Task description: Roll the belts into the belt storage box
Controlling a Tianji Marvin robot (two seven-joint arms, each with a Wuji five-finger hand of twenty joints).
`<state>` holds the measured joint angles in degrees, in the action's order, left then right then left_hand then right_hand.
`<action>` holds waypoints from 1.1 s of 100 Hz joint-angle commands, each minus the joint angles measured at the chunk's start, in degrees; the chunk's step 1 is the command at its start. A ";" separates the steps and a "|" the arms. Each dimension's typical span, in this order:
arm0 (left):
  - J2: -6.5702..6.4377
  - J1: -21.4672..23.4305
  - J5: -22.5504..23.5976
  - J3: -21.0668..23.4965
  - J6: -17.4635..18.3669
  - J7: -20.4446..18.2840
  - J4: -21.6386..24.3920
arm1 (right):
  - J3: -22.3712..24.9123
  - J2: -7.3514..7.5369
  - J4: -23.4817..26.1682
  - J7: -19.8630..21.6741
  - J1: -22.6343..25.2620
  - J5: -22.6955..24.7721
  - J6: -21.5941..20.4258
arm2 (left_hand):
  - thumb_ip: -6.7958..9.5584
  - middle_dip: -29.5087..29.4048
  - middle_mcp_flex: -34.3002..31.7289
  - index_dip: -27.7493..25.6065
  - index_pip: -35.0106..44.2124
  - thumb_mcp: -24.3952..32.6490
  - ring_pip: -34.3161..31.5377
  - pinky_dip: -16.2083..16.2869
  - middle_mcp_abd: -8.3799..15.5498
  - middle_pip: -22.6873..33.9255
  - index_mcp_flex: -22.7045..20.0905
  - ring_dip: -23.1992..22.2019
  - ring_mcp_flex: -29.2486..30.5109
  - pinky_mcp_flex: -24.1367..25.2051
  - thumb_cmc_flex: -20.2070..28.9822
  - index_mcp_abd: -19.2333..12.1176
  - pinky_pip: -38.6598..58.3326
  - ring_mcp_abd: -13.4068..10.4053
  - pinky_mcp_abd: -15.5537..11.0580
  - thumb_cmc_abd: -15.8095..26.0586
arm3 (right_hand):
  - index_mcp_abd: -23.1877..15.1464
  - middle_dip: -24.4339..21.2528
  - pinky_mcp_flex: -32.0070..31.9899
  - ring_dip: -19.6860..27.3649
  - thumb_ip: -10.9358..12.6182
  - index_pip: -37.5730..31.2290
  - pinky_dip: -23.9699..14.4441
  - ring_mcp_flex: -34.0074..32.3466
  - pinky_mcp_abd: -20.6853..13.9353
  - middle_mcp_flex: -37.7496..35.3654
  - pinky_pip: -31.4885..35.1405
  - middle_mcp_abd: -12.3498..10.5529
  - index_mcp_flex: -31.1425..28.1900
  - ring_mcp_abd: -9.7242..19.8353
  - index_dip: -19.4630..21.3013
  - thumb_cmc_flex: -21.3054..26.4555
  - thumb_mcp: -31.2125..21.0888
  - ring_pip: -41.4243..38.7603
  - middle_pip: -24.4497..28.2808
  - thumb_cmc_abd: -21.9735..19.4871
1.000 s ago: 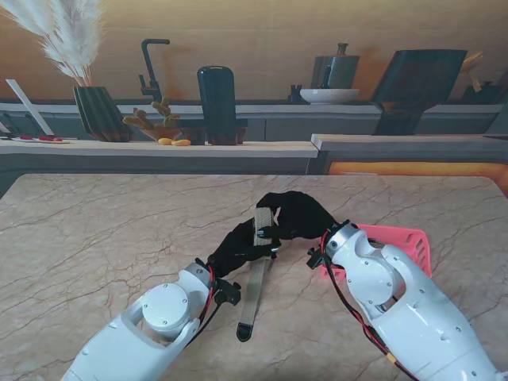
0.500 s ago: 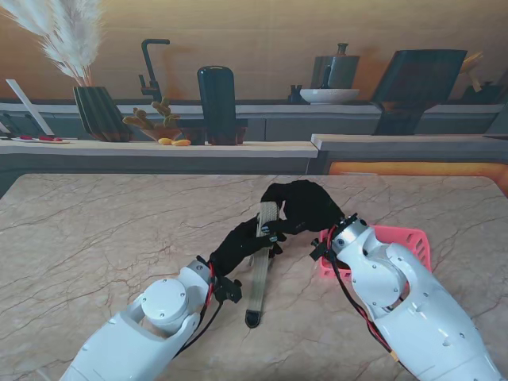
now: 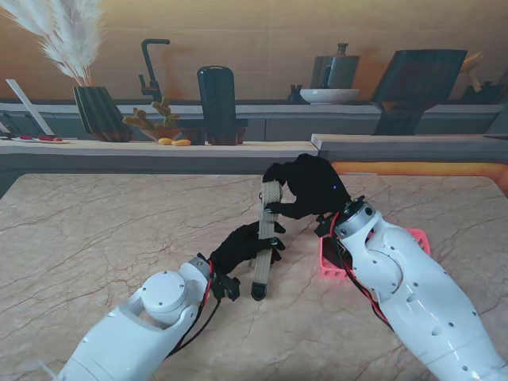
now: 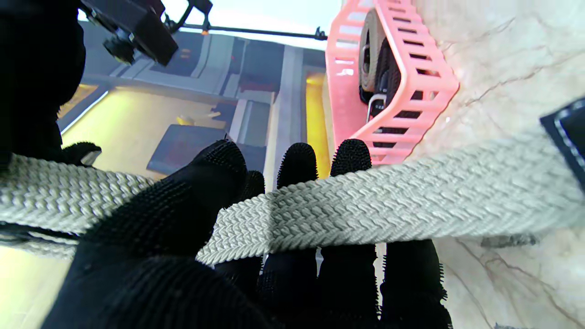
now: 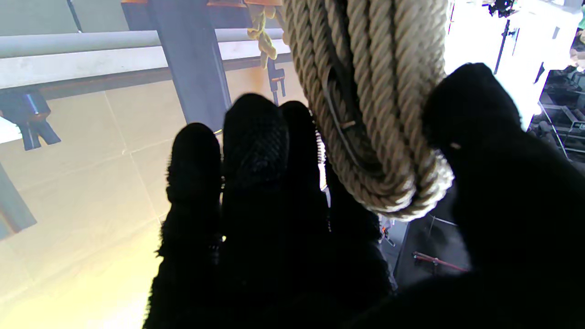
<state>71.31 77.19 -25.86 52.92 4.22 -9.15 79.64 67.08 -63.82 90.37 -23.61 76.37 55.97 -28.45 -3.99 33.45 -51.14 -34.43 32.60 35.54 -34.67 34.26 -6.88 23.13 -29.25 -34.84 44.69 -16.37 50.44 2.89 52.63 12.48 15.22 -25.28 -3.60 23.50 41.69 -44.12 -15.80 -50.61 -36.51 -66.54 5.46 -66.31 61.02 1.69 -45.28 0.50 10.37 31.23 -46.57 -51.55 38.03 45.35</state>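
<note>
The right robot hand (image 3: 305,189) pinches the belt's (image 3: 266,238) rolled top end. The left robot hand (image 3: 242,250) grips its middle, beside the pink box (image 3: 373,254).

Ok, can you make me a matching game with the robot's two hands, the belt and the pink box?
Things:
1. left hand
2. right hand
3. belt
4. pink box

What fits:
A. woven and beige, with a dark tip nearest to me
B. on the table beside the right arm, a rolled belt already inside
C. holds the belt's top, rolled end
D. grips the belt lower down

Pairs: 1-D, 2-C, 3-A, 4-B
</note>
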 commanded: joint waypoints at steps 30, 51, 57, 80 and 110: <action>0.09 1.49 -7.58 0.61 -1.72 -4.11 1.33 | -3.19 -0.34 -4.88 -0.63 -1.29 -1.83 1.72 | -1.28 -0.19 -5.23 1.11 6.50 -10.14 -4.15 -1.02 -1.38 -0.36 -5.52 0.71 3.43 -0.76 12.77 -1.70 4.90 1.94 -0.41 7.13 | -15.28 -0.47 -0.27 -0.07 1.17 -12.85 1.36 -1.73 -1.66 0.51 -0.42 -1.33 -3.28 2.16 1.09 6.66 -9.70 0.33 1.97 -7.08; 0.16 2.78 -8.42 1.31 -1.62 -2.84 3.01 | -5.30 -0.71 -6.43 -1.08 -0.64 -3.35 1.43 | -1.27 -1.35 -3.75 1.39 5.85 -11.44 -3.26 -1.25 -1.35 -0.81 -4.95 0.98 2.23 -0.14 11.72 -2.14 4.39 1.75 -0.27 7.90 | -15.25 -0.67 -0.48 0.00 1.19 -13.01 1.55 -1.72 -1.66 0.50 -0.42 -1.37 -3.28 2.15 0.94 6.57 -9.63 0.17 2.29 -7.13; 0.28 3.27 -9.00 1.61 -1.92 -2.18 3.57 | -5.81 -0.73 -6.69 -0.91 -0.42 -3.63 1.02 | -0.22 -7.05 -1.33 1.81 3.65 -11.07 -2.14 -1.22 -1.86 0.10 -4.07 0.97 0.90 0.64 6.94 -1.19 3.72 1.98 0.05 7.13 | -15.32 -0.74 -0.57 0.01 1.20 -13.00 1.61 -1.71 -1.61 0.50 -0.42 -1.31 -3.27 2.11 0.88 6.52 -9.66 0.09 2.35 -7.14; 0.86 4.39 -12.86 2.68 -0.36 -1.36 3.98 | -7.00 -0.52 -7.88 -1.08 0.38 -3.16 -0.09 | 1.41 -12.54 8.11 6.85 -9.15 -22.01 5.25 -1.88 -3.61 -5.50 1.78 2.89 -5.96 2.65 -18.10 2.57 -0.46 1.64 3.25 5.94 | -15.34 -0.87 -0.80 0.11 1.16 -13.05 1.76 -1.53 -1.27 0.60 -0.34 -1.30 -3.21 1.97 0.75 6.29 -9.75 0.00 2.57 -7.20; 0.69 5.13 -15.26 3.84 1.86 -2.62 4.76 | -8.41 -0.42 -10.02 0.63 0.08 -4.29 0.56 | -1.40 -13.84 10.55 7.21 -12.52 -17.42 9.32 -2.96 -2.53 -6.35 5.42 3.93 -6.43 1.31 -26.69 1.77 -1.98 -0.13 4.68 0.07 | -15.22 -1.06 -1.18 0.24 1.11 -13.03 1.89 -1.28 -0.99 0.68 -0.31 -1.29 -3.09 1.77 0.69 6.10 -9.83 -0.04 2.56 -7.25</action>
<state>71.52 82.85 -40.58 56.14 4.69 -10.62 81.73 59.56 -64.40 82.85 -24.21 75.46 51.09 -28.34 0.03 20.37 -42.32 -27.73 21.81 25.73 -25.96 31.94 -10.43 18.06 -24.56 -31.62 38.58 -14.23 35.83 15.17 51.11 14.33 18.84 -17.85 -7.91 22.55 41.20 -44.12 -15.91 -51.56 -35.34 -66.54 5.44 -64.41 61.02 2.79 -38.12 0.64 9.78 31.16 -47.86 -51.54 39.12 40.73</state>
